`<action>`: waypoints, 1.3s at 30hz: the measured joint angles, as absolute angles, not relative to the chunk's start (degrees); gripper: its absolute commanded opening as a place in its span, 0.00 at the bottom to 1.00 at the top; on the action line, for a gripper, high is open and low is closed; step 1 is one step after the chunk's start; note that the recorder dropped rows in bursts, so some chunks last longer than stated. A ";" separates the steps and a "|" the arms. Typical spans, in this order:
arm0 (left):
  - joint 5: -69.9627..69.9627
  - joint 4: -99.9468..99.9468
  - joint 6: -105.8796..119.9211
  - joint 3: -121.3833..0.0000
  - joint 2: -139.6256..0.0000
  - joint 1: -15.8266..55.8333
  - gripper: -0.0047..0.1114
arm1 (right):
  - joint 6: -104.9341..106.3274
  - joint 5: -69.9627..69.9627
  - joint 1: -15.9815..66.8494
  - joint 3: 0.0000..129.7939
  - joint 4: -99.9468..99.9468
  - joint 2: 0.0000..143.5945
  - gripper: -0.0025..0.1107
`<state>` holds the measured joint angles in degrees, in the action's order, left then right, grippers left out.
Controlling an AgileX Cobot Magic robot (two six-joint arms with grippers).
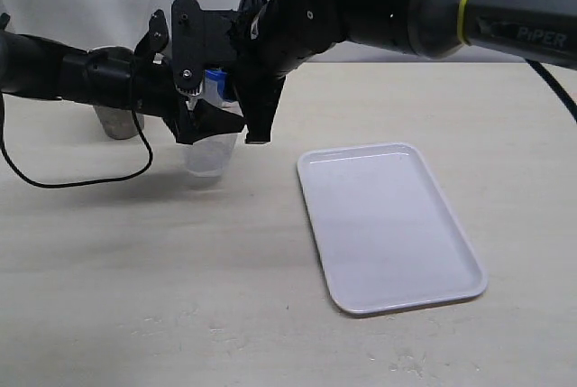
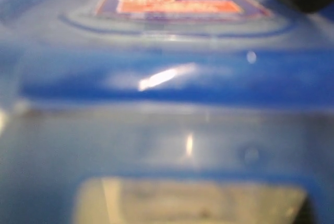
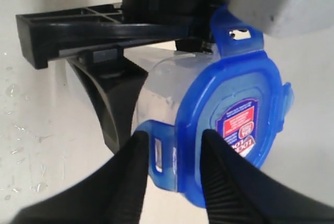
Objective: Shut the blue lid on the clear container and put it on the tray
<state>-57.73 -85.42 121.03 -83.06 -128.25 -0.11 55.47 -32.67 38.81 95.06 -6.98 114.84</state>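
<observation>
My left gripper (image 1: 212, 130) clamps the clear container (image 1: 209, 160), blue lid (image 3: 229, 125) on top, left of the tray (image 1: 388, 225) with table (image 1: 135, 270) between. My right gripper (image 3: 173, 139) straddles a lid tab (image 3: 159, 157), narrowly parted; pinching, I cannot tell.

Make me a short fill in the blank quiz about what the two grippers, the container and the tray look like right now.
1. The clear container is held around its body by the ____ gripper.
2. The right gripper has a finger on either side of one tab of the ____ lid.
3. The white ____ has nothing on it.
Missing words: left (the left gripper); blue; tray.
</observation>
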 measured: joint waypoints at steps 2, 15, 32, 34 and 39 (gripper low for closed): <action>-57.73 -85.78 121.03 -83.06 -128.25 -0.38 0.04 | 55.04 -31.59 39.06 95.06 -7.57 115.07 0.30; -58.23 -87.60 120.95 -83.06 -128.25 -0.62 0.04 | 51.35 -26.43 39.42 94.50 -10.49 115.40 0.30; -62.56 -85.97 120.95 -83.06 -128.04 -0.51 0.04 | 49.84 -29.62 39.89 92.01 -10.57 110.91 0.30; -63.51 -84.81 120.95 -83.06 -127.51 -0.42 0.04 | 49.60 -31.90 40.01 91.81 -9.36 109.27 0.30; -58.18 -78.33 120.95 -83.06 -126.85 0.06 0.04 | 48.62 -36.41 40.01 91.77 -7.12 104.87 0.30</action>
<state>-58.18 -78.33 120.95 -83.06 -126.85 0.06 48.62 -36.41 40.01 91.77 -7.12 104.87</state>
